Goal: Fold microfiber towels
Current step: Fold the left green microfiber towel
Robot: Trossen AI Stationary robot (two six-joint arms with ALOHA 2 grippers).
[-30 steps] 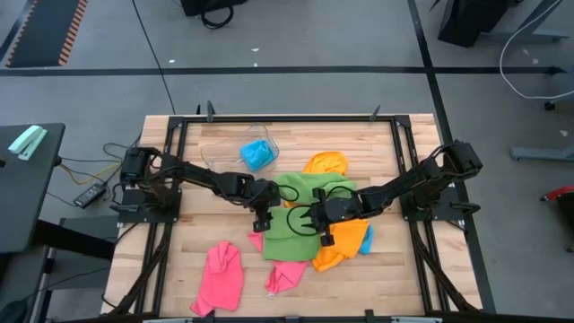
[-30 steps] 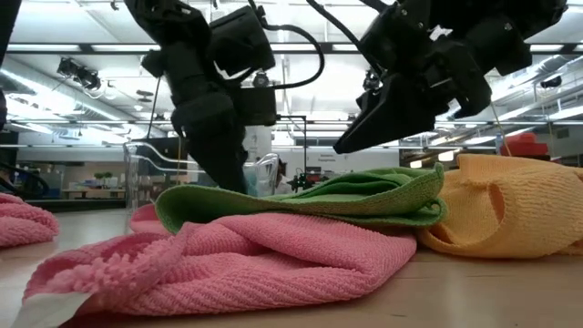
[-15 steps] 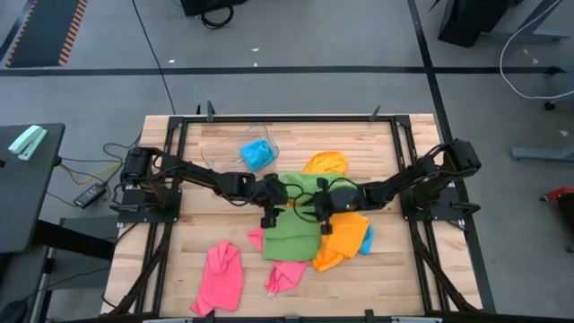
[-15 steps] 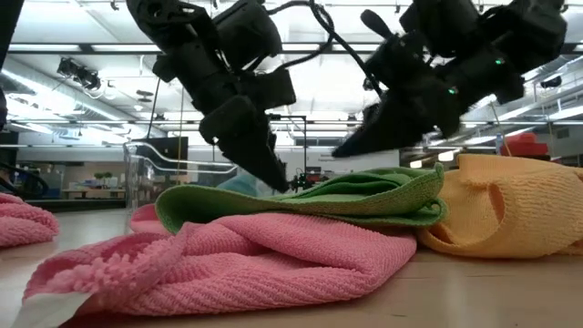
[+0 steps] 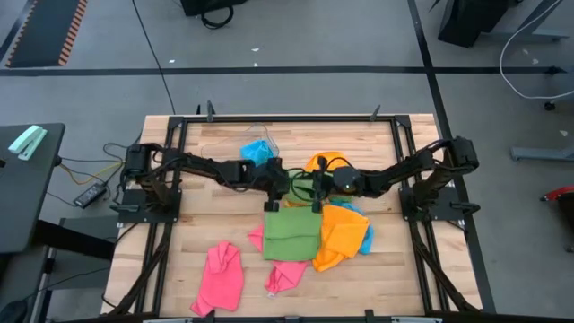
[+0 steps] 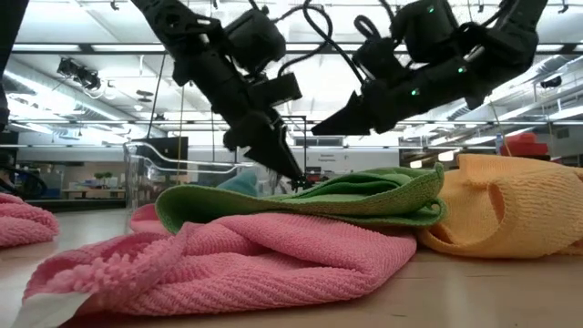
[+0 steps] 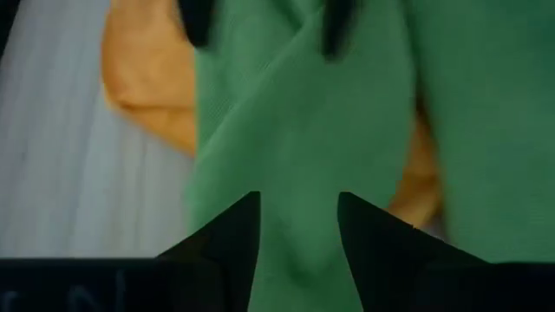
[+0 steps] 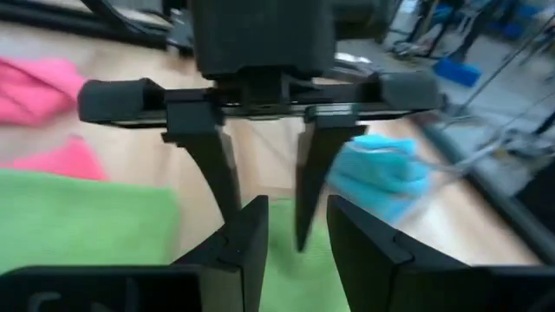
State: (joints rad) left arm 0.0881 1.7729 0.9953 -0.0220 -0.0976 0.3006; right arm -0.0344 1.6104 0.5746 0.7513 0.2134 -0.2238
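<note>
- Pale wood planks make up your table (image 5: 206, 242), boxed in by a dark metal frame, with grey floor all round it and a black side stand on the far left carrying a mint-green object (image 5: 27, 142).
- Your leftmost cloth is the crumpled pink towel (image 5: 221, 276), lying alone near the front edge.
- Your left gripper (image 5: 271, 205) reaches in from the left and hangs over the far left corner of the green towel (image 5: 292, 233); its fingers stand narrowly apart with green cloth showing between them, and you cannot tell whether they pinch it.
- Behind that gripper you have a clear tub (image 5: 235, 148) with a sky-blue towel (image 5: 257, 152) in it.
- Flat in the middle, the green towel covers a second pink towel (image 5: 285, 274) that pokes out at the front.
- Your right gripper (image 5: 315, 206) faces the left one over the same far edge, fingers a narrow gap apart with green cloth seen between them.
- Orange towel (image 5: 341, 235) lies just right of the green, touching it.
- Looking level across the table, you see ceiling strip lights and shelving behind.
</note>
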